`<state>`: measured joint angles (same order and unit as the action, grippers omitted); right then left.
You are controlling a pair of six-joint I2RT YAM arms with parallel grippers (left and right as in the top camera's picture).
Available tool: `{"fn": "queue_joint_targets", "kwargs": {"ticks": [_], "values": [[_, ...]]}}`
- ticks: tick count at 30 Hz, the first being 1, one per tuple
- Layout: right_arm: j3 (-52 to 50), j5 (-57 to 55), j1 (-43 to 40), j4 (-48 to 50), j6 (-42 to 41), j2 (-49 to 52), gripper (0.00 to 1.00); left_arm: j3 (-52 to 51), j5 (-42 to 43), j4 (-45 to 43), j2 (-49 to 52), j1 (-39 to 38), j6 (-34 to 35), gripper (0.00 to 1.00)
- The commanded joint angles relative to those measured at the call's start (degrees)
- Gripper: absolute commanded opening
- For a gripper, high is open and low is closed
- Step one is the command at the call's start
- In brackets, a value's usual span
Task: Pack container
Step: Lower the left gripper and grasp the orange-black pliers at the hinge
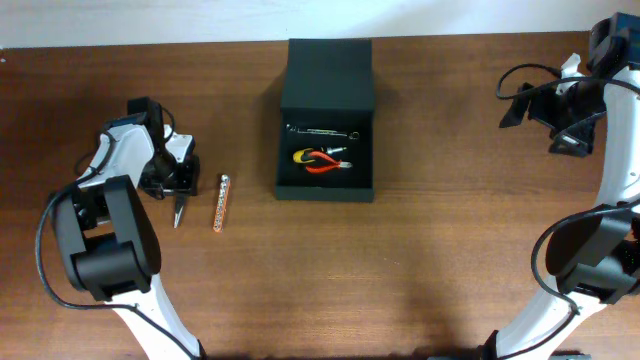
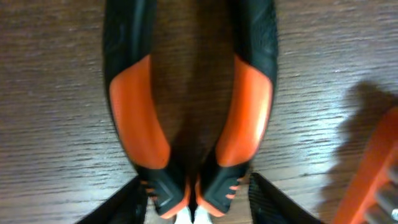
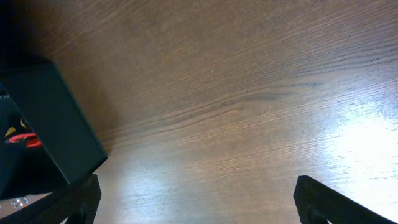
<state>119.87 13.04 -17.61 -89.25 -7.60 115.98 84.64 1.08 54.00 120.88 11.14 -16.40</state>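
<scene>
- The dark green-black square box (image 1: 327, 72) sits open in the middle of the brown wooden worktop (image 1: 430, 260), off to the right of the left arm's fingers (image 2: 121, 204).
- Those fingers stand apart, one each side of a tool with two black and orange handles (image 2: 134, 118), not squeezing it.
- The tool's long way runs across the way the fingers point.
- The left arm is nearer; the right arm's fingers (image 3: 339, 199) are wide open, empty.

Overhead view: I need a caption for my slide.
Open container with tools inside; left claw over pliers lying outside it.
</scene>
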Motion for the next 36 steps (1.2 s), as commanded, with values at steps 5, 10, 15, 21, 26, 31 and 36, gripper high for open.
{"fn": "queue_joint_targets", "kwargs": {"ticks": [5,10,15,21,26,31,36], "values": [[-0.2,0.5,0.0,0.0,-0.4,-0.1,0.99,-0.9,1.7,-0.8,2.7,0.0,0.1,0.6],[-0.2,0.5,0.0,0.0,-0.4,-0.1,0.99,-0.9,1.7,-1.3,2.9,0.0,0.5,0.59],[-0.2,0.5,0.0,0.0,-0.4,-0.1,0.99,-0.9,1.7,-3.3,3.0,0.0,0.5,0.61],[-0.2,0.5,0.0,0.0,-0.4,-0.1,0.99,-0.9,1.7,-3.7,3.0,0.0,2.6,0.47],[-0.2,0.5,0.0,0.0,-0.4,-0.1,0.99,-0.9,1.7,-3.0,3.0,0.0,4.0,0.32],[-0.2,0.5,0.0,0.1,-0.4,-0.1,0.99,-0.9,1.7,-2.5,3.0,0.0,4.2,0.11],[-0.2,0.5,0.0,0.1,-0.4,-0.1,0.99,-0.9,1.7,-2.5,3.0,0.0,4.2,0.02]]}}
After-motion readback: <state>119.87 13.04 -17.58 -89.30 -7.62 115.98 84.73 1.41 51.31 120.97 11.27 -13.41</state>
